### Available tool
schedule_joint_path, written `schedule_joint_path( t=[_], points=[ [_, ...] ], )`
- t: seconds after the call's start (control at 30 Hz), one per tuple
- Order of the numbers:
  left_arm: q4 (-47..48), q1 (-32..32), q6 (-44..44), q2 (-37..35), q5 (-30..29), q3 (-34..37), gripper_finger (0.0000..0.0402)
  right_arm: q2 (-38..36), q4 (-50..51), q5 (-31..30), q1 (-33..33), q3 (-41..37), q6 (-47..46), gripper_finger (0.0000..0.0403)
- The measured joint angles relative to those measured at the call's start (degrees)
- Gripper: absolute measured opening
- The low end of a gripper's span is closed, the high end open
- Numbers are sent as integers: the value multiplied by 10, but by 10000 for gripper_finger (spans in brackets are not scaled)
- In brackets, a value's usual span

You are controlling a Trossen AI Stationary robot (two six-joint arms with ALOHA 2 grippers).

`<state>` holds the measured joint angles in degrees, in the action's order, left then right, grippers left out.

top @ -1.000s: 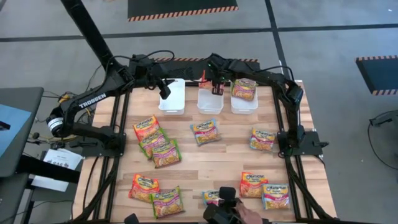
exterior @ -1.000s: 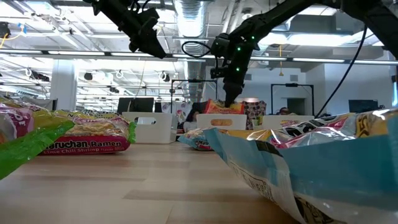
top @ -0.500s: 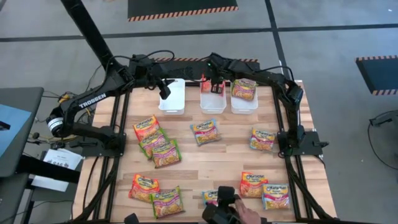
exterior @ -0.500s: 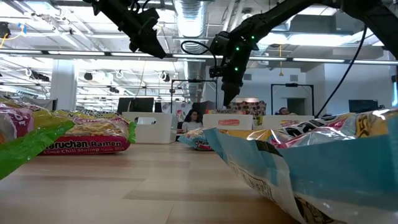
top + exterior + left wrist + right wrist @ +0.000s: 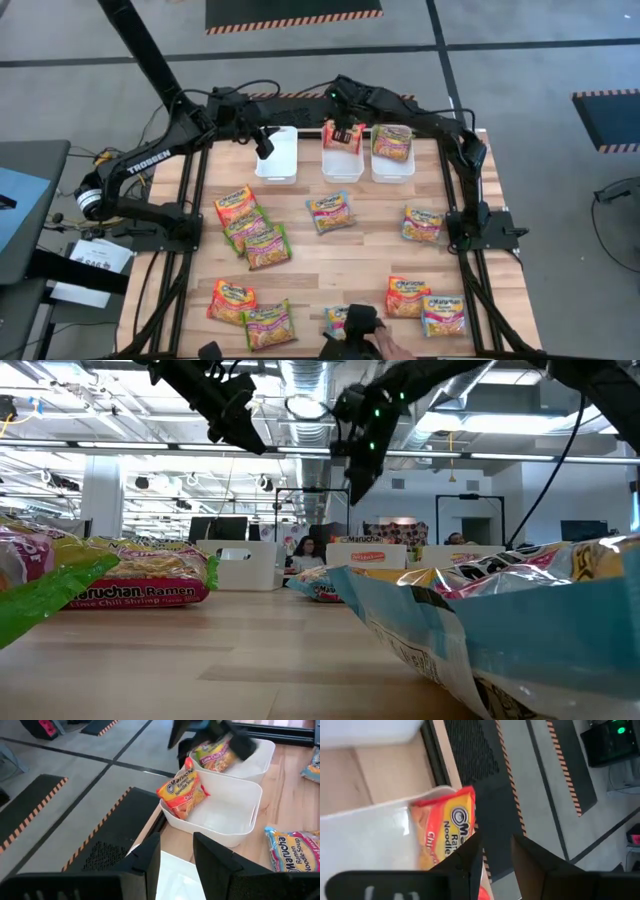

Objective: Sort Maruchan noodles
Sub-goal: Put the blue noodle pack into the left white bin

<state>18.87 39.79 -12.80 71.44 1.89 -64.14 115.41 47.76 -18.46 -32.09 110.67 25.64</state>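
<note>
Right tool (image 5: 347, 118) hangs empty, fingers narrowly parted, directly above the orange Maruchan packet (image 5: 342, 136) propped against the middle bin's (image 5: 338, 167) far wall. Best lift straight clear; left tool (image 5: 264, 146) waits, narrow.

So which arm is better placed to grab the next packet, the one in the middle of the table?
Probably the right. Its end effector is open over the middle bin, nearest that packet. The left end effector waits above the left bin.

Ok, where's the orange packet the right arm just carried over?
In the high view the orange packet leans in the middle bin, at its far end, with the right gripper just beyond it.
</note>
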Motion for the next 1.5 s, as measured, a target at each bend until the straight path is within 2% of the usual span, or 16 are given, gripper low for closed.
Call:
schedule_joint_path(
  t=[0.13, 0.3, 0.5, 0.63, 1.07, 1.3, 1.5],
  points=[
    [4, 11, 25, 0, 11, 0, 104, -1, 102, 2, 9, 59, -38, 125],
    [25, 37, 62, 0, 62, 0, 104, -1, 211, 2, 13, 129, -89, 125],
    [56, 74, 143, -1, 153, 0, 104, -1, 285, 3, 22, 202, -116, 125],
    [56, 84, 180, -1, 234, 0, 104, -1, 325, 3, 31, 244, -123, 125],
    [62, 34, 256, -2, 361, 0, 104, -83, 373, 11, 81, 236, -146, 125],
    [62, 3, 286, -12, 431, 0, 104, -141, 426, 100, 104, 235, -215, 125],
    [62, -33, 312, -38, 424, 0, 103, -190, 422, 173, 136, 229, -264, 124]
  ],
)
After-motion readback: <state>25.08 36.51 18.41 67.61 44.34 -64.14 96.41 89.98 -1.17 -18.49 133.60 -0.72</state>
